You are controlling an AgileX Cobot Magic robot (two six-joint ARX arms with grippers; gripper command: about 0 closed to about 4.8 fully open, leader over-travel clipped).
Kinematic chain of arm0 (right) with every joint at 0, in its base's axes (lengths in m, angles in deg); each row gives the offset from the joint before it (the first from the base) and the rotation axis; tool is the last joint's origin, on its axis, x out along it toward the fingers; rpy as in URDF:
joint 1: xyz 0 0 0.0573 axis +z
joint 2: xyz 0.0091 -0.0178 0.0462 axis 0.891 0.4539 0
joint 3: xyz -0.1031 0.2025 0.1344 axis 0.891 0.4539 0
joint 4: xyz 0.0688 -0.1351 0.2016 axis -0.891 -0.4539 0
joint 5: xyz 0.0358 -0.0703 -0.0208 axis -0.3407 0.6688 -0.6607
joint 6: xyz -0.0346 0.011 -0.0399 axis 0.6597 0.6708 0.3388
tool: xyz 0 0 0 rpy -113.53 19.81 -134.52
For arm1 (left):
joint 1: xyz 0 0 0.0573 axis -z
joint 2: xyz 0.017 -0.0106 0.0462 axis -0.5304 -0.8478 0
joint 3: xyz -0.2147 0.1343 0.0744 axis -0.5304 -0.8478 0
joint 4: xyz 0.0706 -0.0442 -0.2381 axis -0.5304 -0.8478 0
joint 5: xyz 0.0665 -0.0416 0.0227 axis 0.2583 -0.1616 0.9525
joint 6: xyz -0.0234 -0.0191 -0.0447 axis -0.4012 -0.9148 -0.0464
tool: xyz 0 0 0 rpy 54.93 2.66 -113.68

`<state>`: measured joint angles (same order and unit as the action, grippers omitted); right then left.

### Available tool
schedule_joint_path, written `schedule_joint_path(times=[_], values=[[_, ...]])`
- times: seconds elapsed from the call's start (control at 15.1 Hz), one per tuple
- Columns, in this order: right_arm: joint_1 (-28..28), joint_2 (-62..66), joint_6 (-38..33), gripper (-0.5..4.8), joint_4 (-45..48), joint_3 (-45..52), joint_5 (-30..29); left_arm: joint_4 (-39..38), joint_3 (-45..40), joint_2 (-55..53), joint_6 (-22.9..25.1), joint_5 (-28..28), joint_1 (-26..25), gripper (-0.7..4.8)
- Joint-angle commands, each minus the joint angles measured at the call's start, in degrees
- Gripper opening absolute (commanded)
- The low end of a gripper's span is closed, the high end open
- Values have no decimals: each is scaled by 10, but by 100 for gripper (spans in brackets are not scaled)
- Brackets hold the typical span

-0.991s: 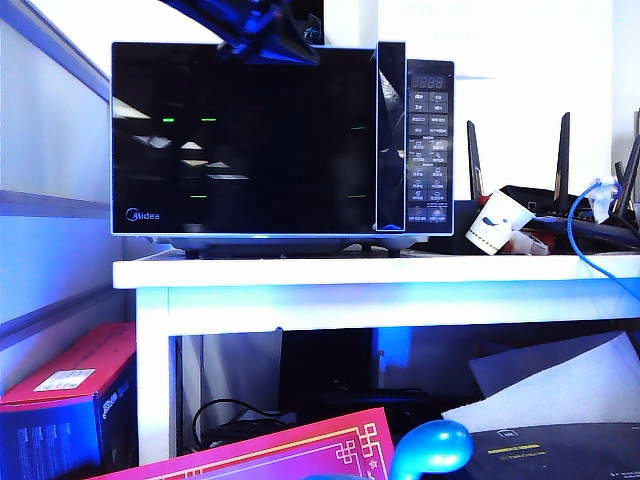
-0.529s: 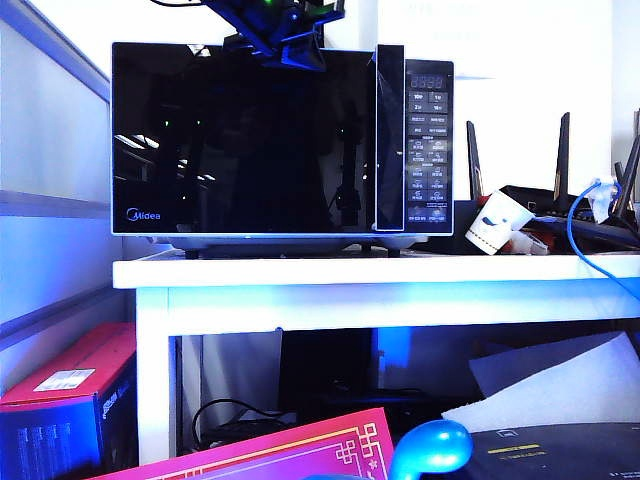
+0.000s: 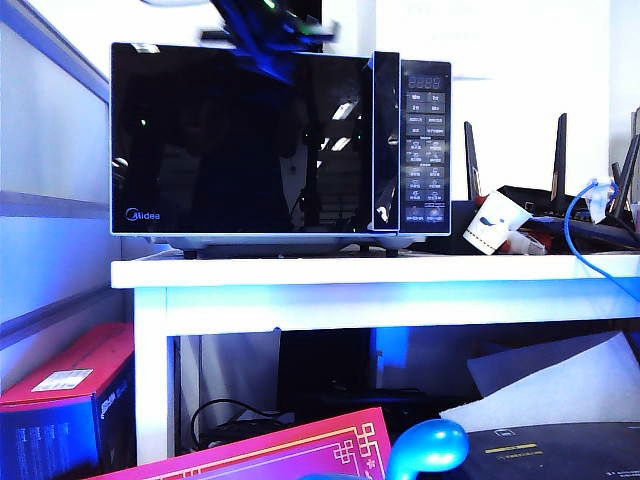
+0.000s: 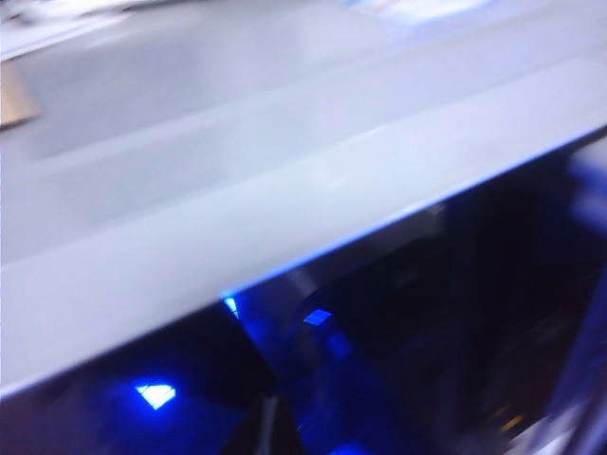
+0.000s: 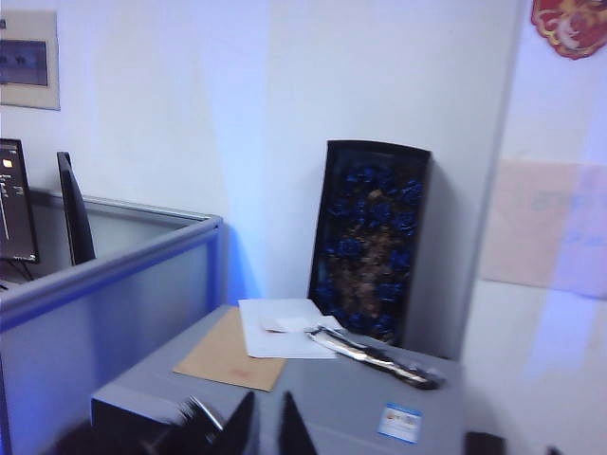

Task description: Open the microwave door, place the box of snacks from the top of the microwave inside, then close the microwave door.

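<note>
We hover our left arm [image 3: 265, 30] blurred above the microwave [image 3: 280, 140]; its grip is shut and empty. Right gripper [image 5: 264, 427] is clenched, empty. The microwave door [image 3: 240, 140] looks closed; snack box unseen. Best hook the handle strip [image 3: 386, 140] squarely.

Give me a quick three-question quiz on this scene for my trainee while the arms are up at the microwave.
1. True or false: in the exterior view, the paper cup lies left of the microwave.
2. What leans against the wall on the microwave's top? A) black box of dark-blue pieces B) kettle C) plate
3. Fill in: the right gripper, in front of the microwave, has its jaws ___.
Key: 1 false; 2 A; 3 shut. The left gripper is a blur above the microwave's front top edge, but it is shut and empty.
</note>
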<state>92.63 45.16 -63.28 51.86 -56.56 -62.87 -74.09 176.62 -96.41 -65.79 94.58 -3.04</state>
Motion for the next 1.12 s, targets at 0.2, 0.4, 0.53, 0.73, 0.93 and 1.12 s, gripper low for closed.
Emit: schedule_joint_path(times=[0.2,0.4,0.53,0.73,0.93,1.12], values=[[1,-103,46,40,-123,-2,2,-124,5,270,-12,-80,11,-5],[1,-135,61,40,-190,2,26,-275,4,443,-12,-105,18,-5],[1,-152,58,40,-213,31,21,-393,1,546,-12,-104,18,-5],[1,-254,19,40,-130,220,9,-506,1,721,-11,-79,18,-5],[1,-390,20,40,-7,432,8,-601,0,828,-11,-46,16,-5],[1,-487,20,40,66,600,8,-661,-80,878,-11,-16,16,-5]])
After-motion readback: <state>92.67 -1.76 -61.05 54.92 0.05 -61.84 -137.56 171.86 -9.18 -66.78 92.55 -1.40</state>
